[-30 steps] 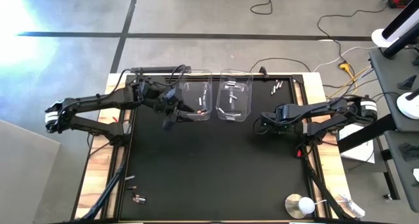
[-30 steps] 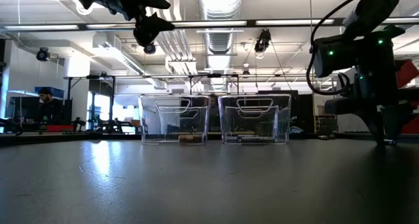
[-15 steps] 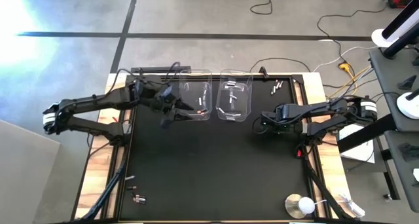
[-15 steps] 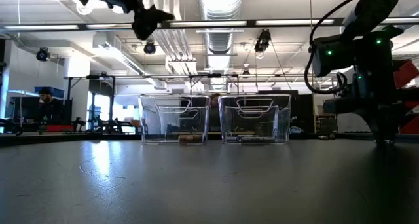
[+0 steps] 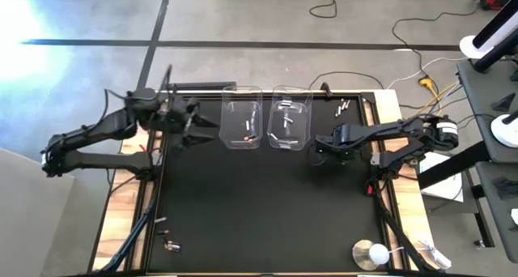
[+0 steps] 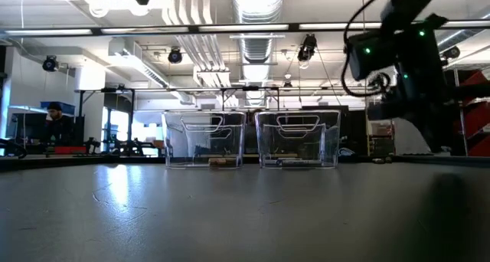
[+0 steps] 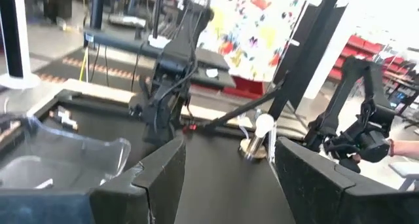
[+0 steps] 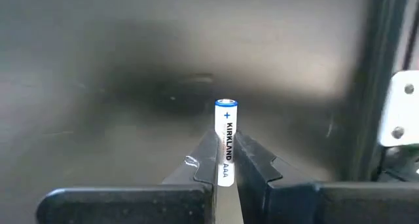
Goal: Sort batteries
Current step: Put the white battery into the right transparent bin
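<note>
My right gripper [image 5: 318, 153] hovers over the black table just right of the right clear bin [image 5: 290, 123] and is shut on a white AAA battery [image 8: 225, 142]. My left gripper [image 5: 193, 125] is open with nothing between its fingers [image 7: 226, 178], and it hangs left of the left clear bin [image 5: 242, 125]. Both bins hold a few batteries lying on their floors; a brownish one [image 6: 222, 162] lies in the left bin. Loose batteries lie at the far right corner [image 5: 341, 108] and the near left corner [image 5: 167, 245]. My right gripper pinches the white battery by its lower half [image 8: 224, 166] between the two fingers. The battery lies along the fingers, and its plus end [image 8: 226, 107] sticks out past the fingertips. It is lifted clear, with the dark table surface beyond it.
A small white-and-metal lamp [image 5: 371, 253] sits at the near right corner. The two bins [image 6: 204, 139] [image 6: 298, 139] stand side by side near the far edge. Wide bare black table [image 5: 259, 204] spreads between the bins and the near edge. A person shows in the room, far left [image 6: 52, 116].
My left gripper has drawn back from over the left bin toward the table's left edge and risen out of the low view. My right gripper has lifted off the table and shifted slightly toward the bins.
</note>
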### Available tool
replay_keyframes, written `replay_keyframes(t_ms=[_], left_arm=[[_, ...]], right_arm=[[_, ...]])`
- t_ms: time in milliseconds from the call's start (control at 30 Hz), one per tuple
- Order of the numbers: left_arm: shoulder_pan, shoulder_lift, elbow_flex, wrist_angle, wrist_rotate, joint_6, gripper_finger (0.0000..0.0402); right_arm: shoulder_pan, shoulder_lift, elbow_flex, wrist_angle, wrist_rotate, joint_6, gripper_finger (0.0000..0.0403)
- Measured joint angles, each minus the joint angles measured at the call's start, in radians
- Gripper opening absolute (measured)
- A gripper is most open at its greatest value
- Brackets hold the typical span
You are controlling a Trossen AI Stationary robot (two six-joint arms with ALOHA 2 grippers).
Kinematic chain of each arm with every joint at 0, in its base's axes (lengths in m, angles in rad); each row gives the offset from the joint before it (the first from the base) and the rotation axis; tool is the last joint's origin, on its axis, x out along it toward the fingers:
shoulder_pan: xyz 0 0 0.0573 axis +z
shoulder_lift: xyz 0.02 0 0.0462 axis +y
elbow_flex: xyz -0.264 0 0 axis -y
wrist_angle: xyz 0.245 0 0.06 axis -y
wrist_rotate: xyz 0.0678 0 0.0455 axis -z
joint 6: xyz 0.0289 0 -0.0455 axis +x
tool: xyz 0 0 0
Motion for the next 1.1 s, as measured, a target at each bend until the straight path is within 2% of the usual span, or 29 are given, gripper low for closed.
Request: replay_keyframes(t_ms=[200, 367, 533, 633, 700, 833, 1100], left_arm=[[0.0, -0.073, 0.0, -0.008, -0.001, 0.009, 0.0213], [0.0, -0.094, 0.0, -0.057, -0.041, 0.056, 0.0213], [0.0, -0.087, 0.0, -0.143, -0.144, 0.071, 0.0213], [0.0, -0.081, 0.0, -0.166, -0.153, 0.052, 0.0213], [0.0, -0.082, 0.0, -0.167, -0.151, 0.043, 0.0213], [0.0, -0.096, 0.0, -0.169, -0.15, 0.031, 0.0213], [0.0, -0.144, 0.0, -0.192, -0.149, -0.025, 0.0213]], right_arm=[[0.0, 0.001, 0.209, -0.063, 0.04, -0.067, 0.0023], [-0.005, 0.025, 0.445, -0.196, 0.21, -0.076, 0.0023], [-0.052, 0.089, 0.655, -0.195, 0.243, -0.231, 0.0023], [-0.079, 0.163, 0.765, -0.187, 0.243, -0.351, 0.0023], [-0.099, 0.225, 0.826, -0.181, 0.223, -0.435, 0.0023], [-0.14, 0.363, 0.922, -0.15, 0.094, -0.6, 0.0023], [-0.221, 0.629, 1.063, -0.149, -0.065, -0.818, 0.0023]])
